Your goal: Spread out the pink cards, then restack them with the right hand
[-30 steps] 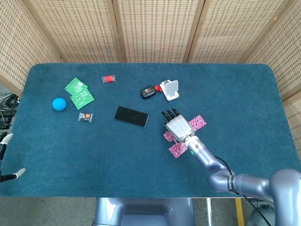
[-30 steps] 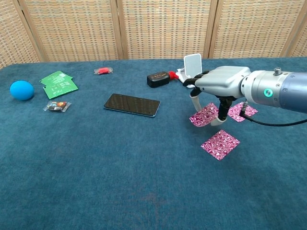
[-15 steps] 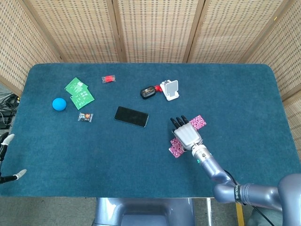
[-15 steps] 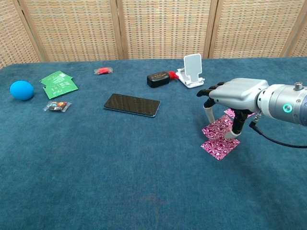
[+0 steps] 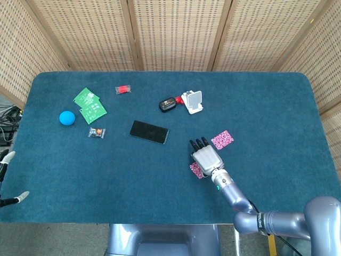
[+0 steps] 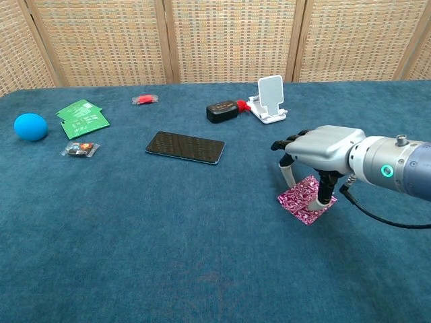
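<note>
My right hand (image 5: 205, 157) (image 6: 322, 144) hovers palm down over the near right part of the table, its fingertips (image 6: 325, 199) pointing down and touching a pink patterned card (image 6: 304, 200) (image 5: 196, 170). That card seems to lie on top of another pink one, edges nearly matching. A separate pink card (image 5: 222, 140) lies flat just beyond and right of the hand; the chest view hides it behind the hand. Of my left hand (image 5: 6, 159) only pale fingertips show at the left edge of the head view, off the table.
A black phone (image 5: 148, 132) (image 6: 185, 147) lies left of the hand. Behind it stand a white phone stand (image 5: 192, 101), a black case (image 5: 167, 104) and a red piece. Far left are green packets (image 5: 89, 105), a blue ball (image 5: 66, 118), a small candy and a red wrapper (image 5: 123, 89).
My right hand moved toward the near edge, lowering one pink card onto the nearest one; two spread cards are now one overlapping pile. The far card stayed put and is uncovered.
</note>
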Controlling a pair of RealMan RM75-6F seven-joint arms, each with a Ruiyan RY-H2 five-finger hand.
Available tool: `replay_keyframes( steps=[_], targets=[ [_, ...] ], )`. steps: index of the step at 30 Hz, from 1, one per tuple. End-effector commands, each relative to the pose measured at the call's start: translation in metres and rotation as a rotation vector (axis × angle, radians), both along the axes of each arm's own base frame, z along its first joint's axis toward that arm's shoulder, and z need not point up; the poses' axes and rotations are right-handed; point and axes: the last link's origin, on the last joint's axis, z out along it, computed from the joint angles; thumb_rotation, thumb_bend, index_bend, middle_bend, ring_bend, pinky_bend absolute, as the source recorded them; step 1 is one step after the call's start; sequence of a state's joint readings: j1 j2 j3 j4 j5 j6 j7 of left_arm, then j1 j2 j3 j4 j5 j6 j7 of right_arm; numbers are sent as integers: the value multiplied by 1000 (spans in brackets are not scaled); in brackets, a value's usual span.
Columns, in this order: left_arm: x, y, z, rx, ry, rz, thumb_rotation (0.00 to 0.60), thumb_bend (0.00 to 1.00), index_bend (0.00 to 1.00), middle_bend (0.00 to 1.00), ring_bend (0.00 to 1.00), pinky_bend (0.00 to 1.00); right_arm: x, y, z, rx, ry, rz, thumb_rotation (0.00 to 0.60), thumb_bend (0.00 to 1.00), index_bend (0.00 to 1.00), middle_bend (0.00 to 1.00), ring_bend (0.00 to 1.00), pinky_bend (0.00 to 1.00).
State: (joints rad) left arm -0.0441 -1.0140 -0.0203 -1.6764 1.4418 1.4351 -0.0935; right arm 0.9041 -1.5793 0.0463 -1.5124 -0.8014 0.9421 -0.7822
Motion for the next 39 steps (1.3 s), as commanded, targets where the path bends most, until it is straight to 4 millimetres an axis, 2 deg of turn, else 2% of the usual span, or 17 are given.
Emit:
replay_keyframes(
  steps=[1,14,25,34,39],
  targets=[
    [0,0,0,1,0,1,600,0,0,0,0,0,-2,-1,0,-4,5,-4,600,405,508,31,33,58],
    [0,0,0,2,1,-1,600,0,0,0,0,0,-9,-2,4,-6,17,-23,600,400,507,29,34,58],
    [0,-1,1,4,0,-1,600,0,0,0,0,0,-7,0,3,7,15,-25,600,251,463,12,33,58],
    [0,-1,2,7,-1,-2,600,0,0,0,0,0,-4,1,2,8,10,-27,600,232,448,7,33,58],
    [0,-1,2,7,-2,-2,600,0,0,0,0,0,-5,2,1,11,8,-37,600,228,390,3,29,63]
  ],
)
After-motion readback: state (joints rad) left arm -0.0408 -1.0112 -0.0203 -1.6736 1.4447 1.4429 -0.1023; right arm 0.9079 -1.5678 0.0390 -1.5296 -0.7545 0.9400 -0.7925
